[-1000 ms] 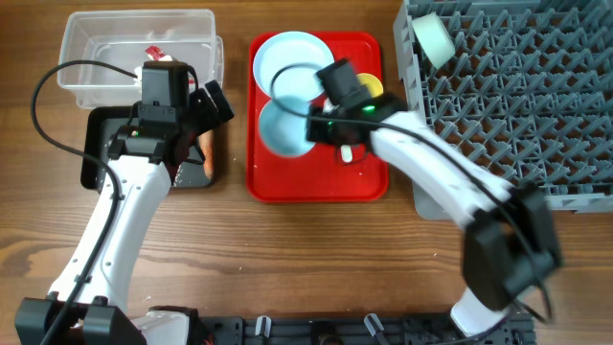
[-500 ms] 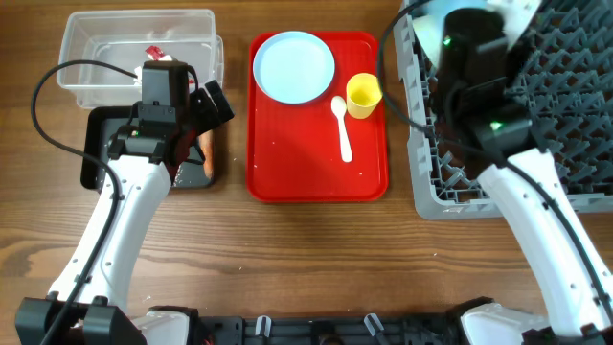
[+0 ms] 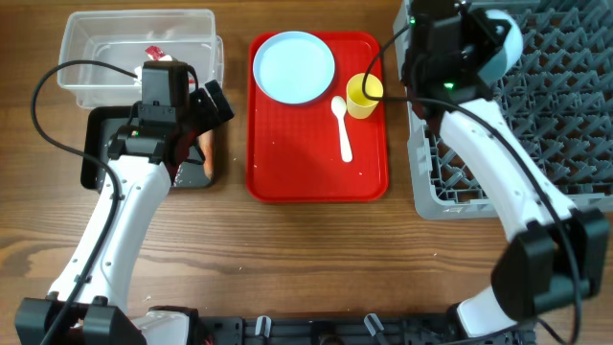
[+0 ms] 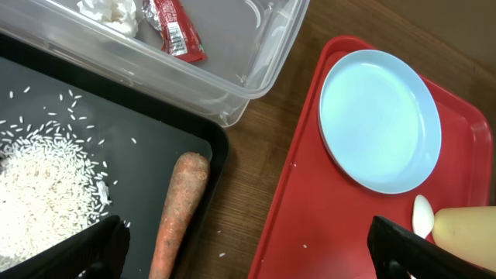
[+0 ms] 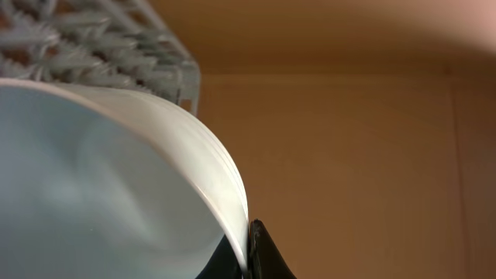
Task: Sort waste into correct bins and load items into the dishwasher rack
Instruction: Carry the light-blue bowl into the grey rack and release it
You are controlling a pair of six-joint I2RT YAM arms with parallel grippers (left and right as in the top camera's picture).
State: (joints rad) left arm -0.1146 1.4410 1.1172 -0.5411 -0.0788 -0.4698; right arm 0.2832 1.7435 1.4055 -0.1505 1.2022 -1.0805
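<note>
Pale and round, a small bowl (image 5: 101, 178) fills the lower left of the right wrist view. The right claw (image 5: 248, 252) is pinched tight on its rim at the bottom edge. Only the dark tips show, and the bowl looks blurry. From above, the bowl is at the top right of the frame, over the grey rack (image 3: 565, 115). The arm covers most of it, so I cannot tell if it touches the rack.

The left claw (image 4: 248, 240) is wide apart and holds nothing. Its two black tips sit in the bottom corners of the left wrist view. It hangs over the edge of the black tray (image 4: 155, 132), where the white rice (image 4: 46, 186) and the orange carrot (image 4: 178, 209) lie. From above, the arm hides most of that tray.

The clear tub (image 4: 256, 70) at the top holds the red wrapper (image 4: 174, 31) and a white scrap (image 4: 108, 9), cut off by the frame.

The red tray (image 3: 316, 163) on the wooden worktop (image 3: 287, 259) carries the blue plate (image 3: 293, 65), the white spoon (image 3: 342, 125) and the yellow cup (image 3: 363, 94).
</note>
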